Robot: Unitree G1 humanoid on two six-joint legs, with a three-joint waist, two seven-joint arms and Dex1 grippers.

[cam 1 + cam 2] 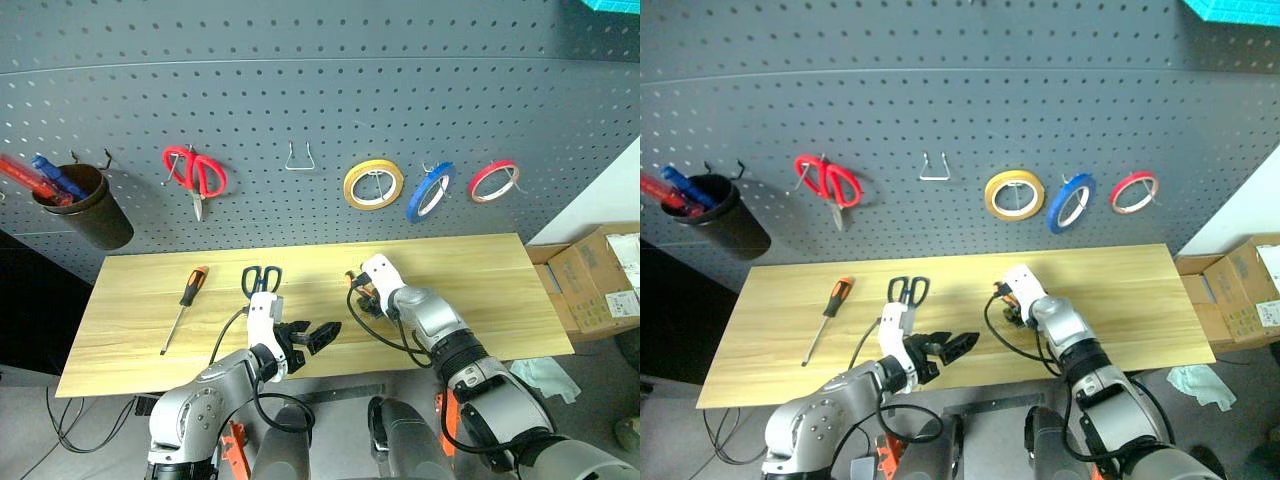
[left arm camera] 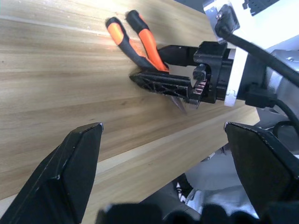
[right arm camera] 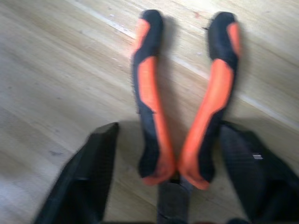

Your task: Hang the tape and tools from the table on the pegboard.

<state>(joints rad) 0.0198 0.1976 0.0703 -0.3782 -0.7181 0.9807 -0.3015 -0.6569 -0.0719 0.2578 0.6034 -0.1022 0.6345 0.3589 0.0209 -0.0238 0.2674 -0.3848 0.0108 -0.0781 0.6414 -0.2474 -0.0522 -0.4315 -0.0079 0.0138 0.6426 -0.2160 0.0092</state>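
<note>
The orange-and-black pliers [image 3: 149,116] lie on the pale wood table [image 1: 480,290], right of its middle. My right gripper [image 3: 169,131] straddles their handles near the pivot, open, with its fingers close on either side. My left gripper [image 1: 306,339] hovers open and empty over the table's front edge, left of the pliers. The dark-handled scissors [image 1: 262,278] and the screwdriver [image 1: 186,306] lie on the table's left half. The blue tape [image 1: 430,190] hangs on a hook of the grey pegboard [image 1: 320,90].
On the pegboard hang red-handled scissors [image 1: 197,175], a yellow roll [image 1: 373,185], a red roll [image 1: 494,181], a bare metal hook [image 1: 300,158] and a dark cup [image 1: 82,205] with pens. Cardboard boxes [image 1: 598,280] stand right of the table.
</note>
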